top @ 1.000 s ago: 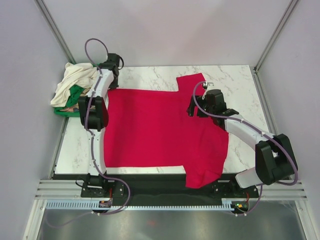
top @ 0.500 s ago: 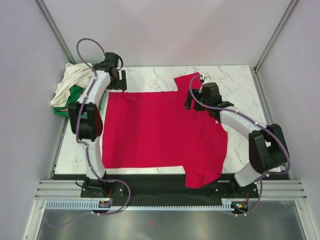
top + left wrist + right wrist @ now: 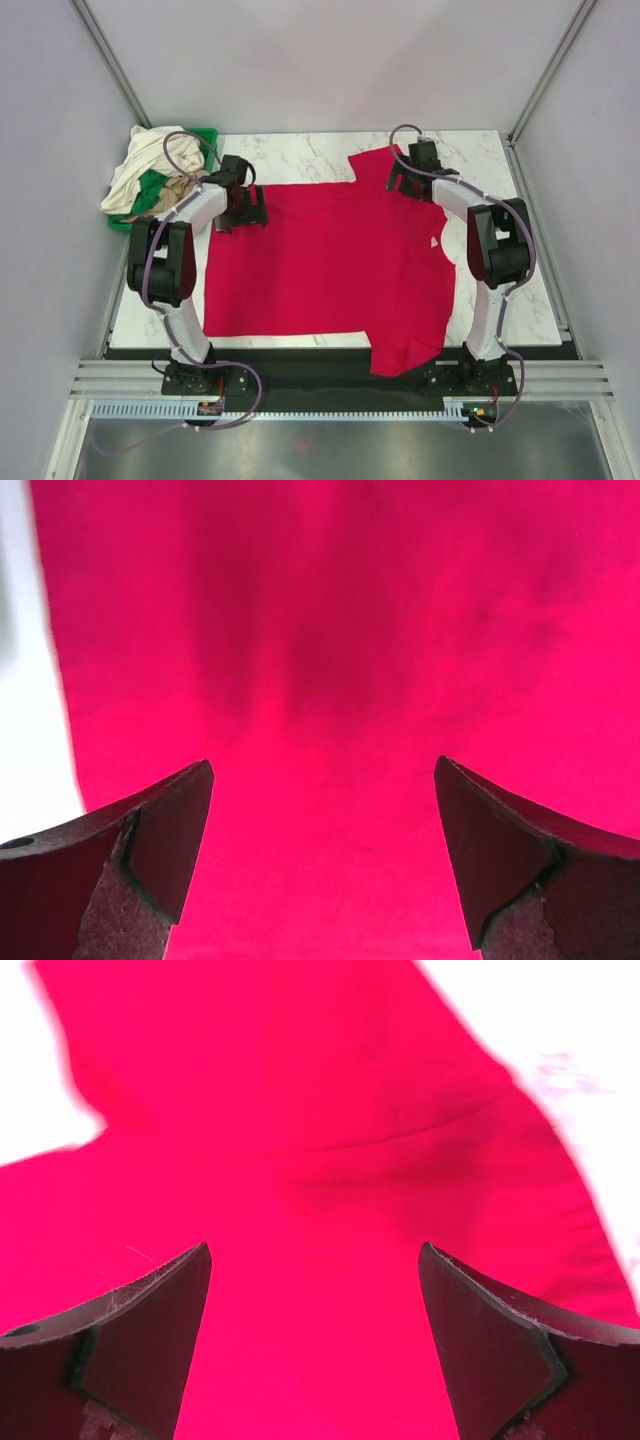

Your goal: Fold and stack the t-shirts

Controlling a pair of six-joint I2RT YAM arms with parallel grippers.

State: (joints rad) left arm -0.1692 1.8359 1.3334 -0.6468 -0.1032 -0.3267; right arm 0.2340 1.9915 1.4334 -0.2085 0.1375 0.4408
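From above I see the red t-shirt (image 3: 330,260) spread flat and smooth on the marble desk (image 3: 300,150), with the cream and tan shirts (image 3: 145,165) crumpled over the green tray (image 3: 207,134) and both arms reaching to the red shirt's far corners. My left wrist view shows the left tool (image 3: 320,780) wide apart over soft, faintly creased cloth, holding nothing. My right wrist view shows the right tool (image 3: 315,1255) equally wide above a sleeve seam.

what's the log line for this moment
crimson-red fabric t-shirt: spread flat | left claw: open above its left edge | right claw: open above far sleeve
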